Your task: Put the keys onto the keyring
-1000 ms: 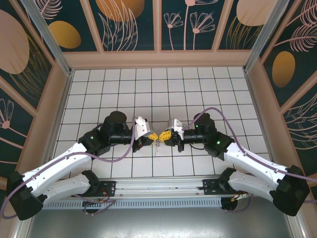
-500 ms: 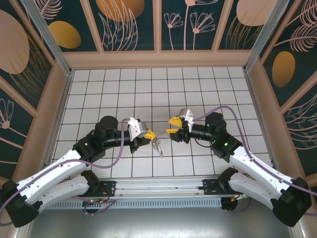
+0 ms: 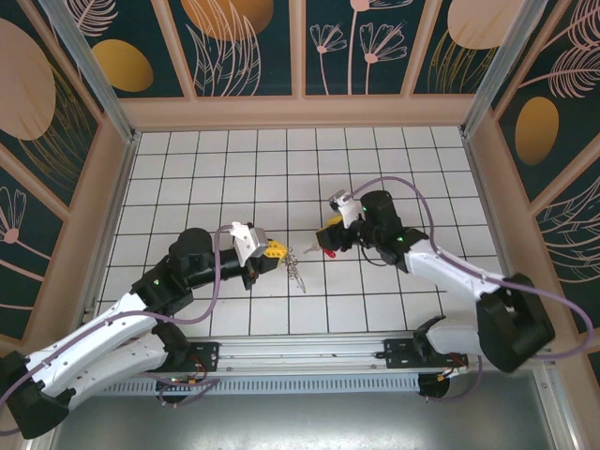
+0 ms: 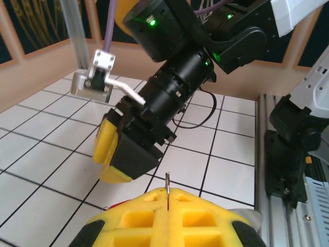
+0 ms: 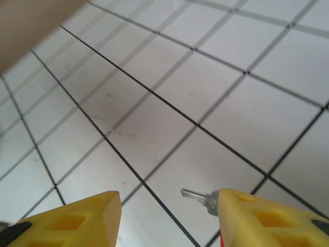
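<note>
Toward the near middle of the white-tiled counter (image 3: 234,169), the left tool (image 3: 274,249) is clenched on the keyring (image 3: 296,268), whose thin silvery parts dangle from its yellow fingertips toward the tiles. Seen from the left wrist, a slim bit of its metal stands upright in the seam between the closed yellow pads. Facing it, near but apart, the right tool (image 3: 328,234) is released, its yellow fingers spread and gripping nothing. The key (image 3: 330,252), red-headed, lies on the counter right under that tool. From the right wrist, its short silver blade pokes out beside the inner edge of one finger, close to a dark grout line.
</note>
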